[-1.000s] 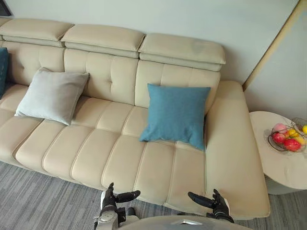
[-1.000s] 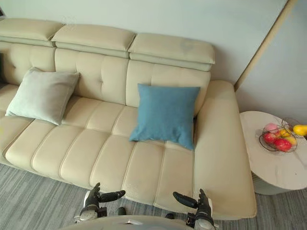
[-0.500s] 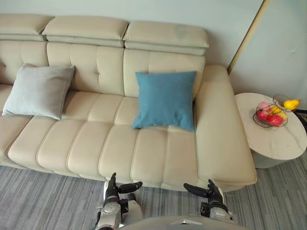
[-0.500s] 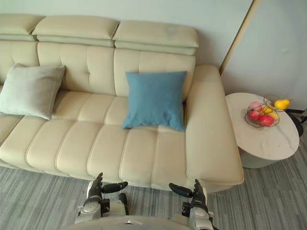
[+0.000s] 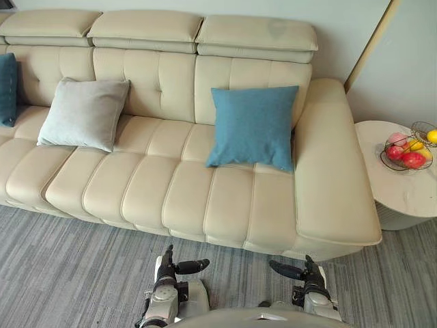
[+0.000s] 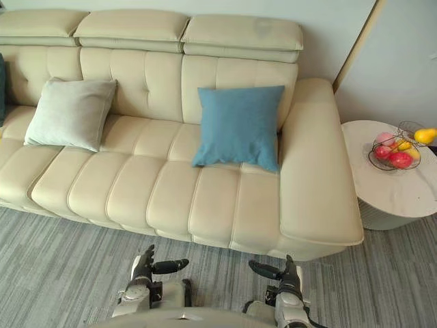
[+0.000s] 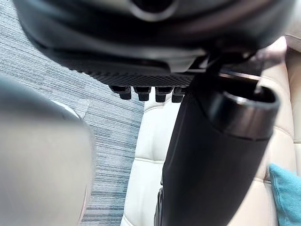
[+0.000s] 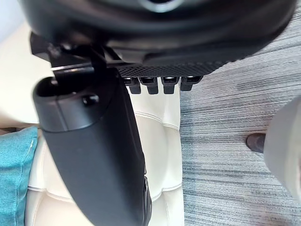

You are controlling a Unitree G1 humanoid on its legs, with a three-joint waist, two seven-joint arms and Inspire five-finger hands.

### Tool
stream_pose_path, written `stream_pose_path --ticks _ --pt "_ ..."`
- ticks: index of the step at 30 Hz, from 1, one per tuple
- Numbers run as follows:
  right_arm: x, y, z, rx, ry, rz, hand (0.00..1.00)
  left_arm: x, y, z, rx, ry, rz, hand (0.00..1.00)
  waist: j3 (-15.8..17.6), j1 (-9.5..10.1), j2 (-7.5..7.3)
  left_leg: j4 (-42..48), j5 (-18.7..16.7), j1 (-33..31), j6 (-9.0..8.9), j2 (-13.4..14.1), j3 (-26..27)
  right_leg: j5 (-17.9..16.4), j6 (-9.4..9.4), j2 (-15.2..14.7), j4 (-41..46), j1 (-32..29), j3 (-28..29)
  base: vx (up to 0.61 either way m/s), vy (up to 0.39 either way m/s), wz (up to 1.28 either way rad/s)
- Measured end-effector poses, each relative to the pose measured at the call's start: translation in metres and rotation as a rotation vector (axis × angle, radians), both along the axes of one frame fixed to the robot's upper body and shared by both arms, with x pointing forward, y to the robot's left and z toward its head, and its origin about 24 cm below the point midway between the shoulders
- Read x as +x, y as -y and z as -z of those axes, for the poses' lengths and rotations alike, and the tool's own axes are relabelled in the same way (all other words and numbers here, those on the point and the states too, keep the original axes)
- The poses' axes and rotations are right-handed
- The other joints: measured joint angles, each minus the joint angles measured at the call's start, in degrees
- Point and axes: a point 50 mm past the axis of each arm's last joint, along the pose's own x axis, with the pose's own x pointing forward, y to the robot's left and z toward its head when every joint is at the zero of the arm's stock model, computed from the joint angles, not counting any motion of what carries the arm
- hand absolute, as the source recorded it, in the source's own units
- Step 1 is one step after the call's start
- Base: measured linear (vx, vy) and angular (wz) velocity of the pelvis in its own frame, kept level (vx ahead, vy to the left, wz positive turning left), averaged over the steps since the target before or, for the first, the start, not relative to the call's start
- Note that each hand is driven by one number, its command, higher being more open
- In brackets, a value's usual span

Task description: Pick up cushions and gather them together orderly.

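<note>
Cream leather covers the one long sofa (image 5: pixel 157 198), which is set against the wall on a grey striped floor (image 5: pixel 68 266). One round pale tabletop (image 5: pixel 403 195) is seen just beside the sofa's right arm, and one wire fruit basket (image 5: pixel 399 164) with red and yellow fruit is carried on it. Three cushions are counted on the sofa: a blue cushion (image 5: pixel 252 126) is leaned upright against the backrest on the right-hand seat, near the armrest; a grey cushion (image 5: pixel 83 113) is propped against the backrest well apart to the left; and a dark teal cushion (image 5: pixel 7 89) is cut off by the far left edge of the left eye view. The left hand (image 5: pixel 166 273) and the right hand (image 5: pixel 313 279) are held low over the floor in front of the sofa. On both, the fingers (image 7: pixel 140 92) are kept straight and the thumbs spread wide, with nothing held. All three cushions lie well apart from the fingers, untouched.
</note>
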Motion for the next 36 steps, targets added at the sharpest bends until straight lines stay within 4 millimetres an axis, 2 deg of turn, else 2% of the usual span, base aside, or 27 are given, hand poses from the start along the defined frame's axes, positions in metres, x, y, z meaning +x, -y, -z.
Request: stream_pose_path --ticks 1,2,3,4,9,10,22,27,34,36 --pt "-0.002 -0.003 0.001 0.010 -0.005 0.000 1.00 0.000 -0.002 0.000 0.006 -0.001 0.001 1.00 -0.2 -0.04 -0.32 -1.1 0.5 0.3 0.21 -0.5 0.4 0.3 0.13 -0.4 -0.7 0.1 0.0 -0.05 0.264 -0.15" --pt "-0.006 -0.009 0.003 0.032 -0.019 0.001 1.00 -0.004 -0.007 0.001 0.019 -0.014 0.000 1.00 -1.0 -0.07 -1.51 -4.4 1.9 2.0 0.97 -2.0 1.1 1.5 0.25 -1.5 -3.1 1.0 0.1 -0.01 0.183 0.01" --pt "-0.009 -0.011 0.005 0.041 -0.030 0.006 1.00 -0.007 -0.008 0.002 0.022 -0.023 0.000 1.00 -1.2 -0.50 -1.73 -6.4 2.8 3.1 1.49 -3.1 1.1 2.6 0.25 -1.9 -5.1 2.4 0.2 -0.02 0.129 0.12" --pt "-0.012 -0.010 0.006 0.044 -0.041 0.018 1.00 -0.009 -0.008 0.003 0.020 -0.032 0.000 1.00 -1.5 -0.74 -1.56 -7.4 3.1 3.8 1.70 -4.1 0.9 3.9 0.41 -2.2 -6.5 3.3 0.5 -0.03 0.077 0.19" --pt "-0.023 -0.001 0.010 0.045 -0.079 0.085 1.00 -0.023 -0.008 0.010 0.016 -0.090 -0.009 1.00 -2.6 -0.84 -0.33 -12.0 5.2 7.3 1.83 -5.4 1.3 5.7 0.61 -2.1 -10.4 6.0 1.6 -0.01 0.030 -0.01" --pt "-0.031 0.009 0.015 0.055 -0.124 0.141 1.00 -0.028 -0.015 0.015 0.006 -0.138 -0.028 1.00 -1.7 -0.99 -1.23 -19.6 7.2 14.7 1.46 -6.2 -0.7 6.4 -1.98 -0.3 -15.5 11.3 3.2 0.00 0.000 0.00" --pt "-0.036 0.007 0.016 0.055 -0.141 0.124 1.00 -0.029 -0.016 0.015 -0.003 -0.136 -0.050 1.00 -1.5 -1.02 -1.64 -19.7 7.2 15.3 1.47 -6.1 -0.2 6.4 -2.00 -0.5 -14.6 11.4 3.4 0.00 0.000 -0.01" --pt "-0.038 0.002 0.016 0.058 -0.147 0.069 1.00 -0.033 -0.017 0.017 -0.043 -0.134 -0.127 1.00 -1.1 -1.03 -2.24 -20.9 7.1 18.3 1.46 -5.8 3.4 6.4 -2.06 -0.6 -13.2 11.2 6.5 -0.03 0.025 -0.33" --pt "-0.043 0.001 0.016 0.056 -0.163 0.054 1.00 -0.038 -0.019 0.018 -0.066 -0.138 -0.169 1.00 -1.1 -1.59 -2.28 -21.5 6.9 20.4 1.08 -4.5 8.3 6.7 -1.48 0.2 -12.2 9.8 11.0 -0.04 0.007 -0.37" --pt "-0.041 -0.001 0.015 0.053 -0.155 0.027 1.00 -0.037 -0.019 0.018 -0.069 -0.137 -0.172 1.00 -0.8 -2.04 -2.25 -18.5 5.0 19.9 0.60 -3.4 9.4 6.5 -1.34 0.9 -11.6 9.7 12.5 -0.01 -0.044 -0.33"
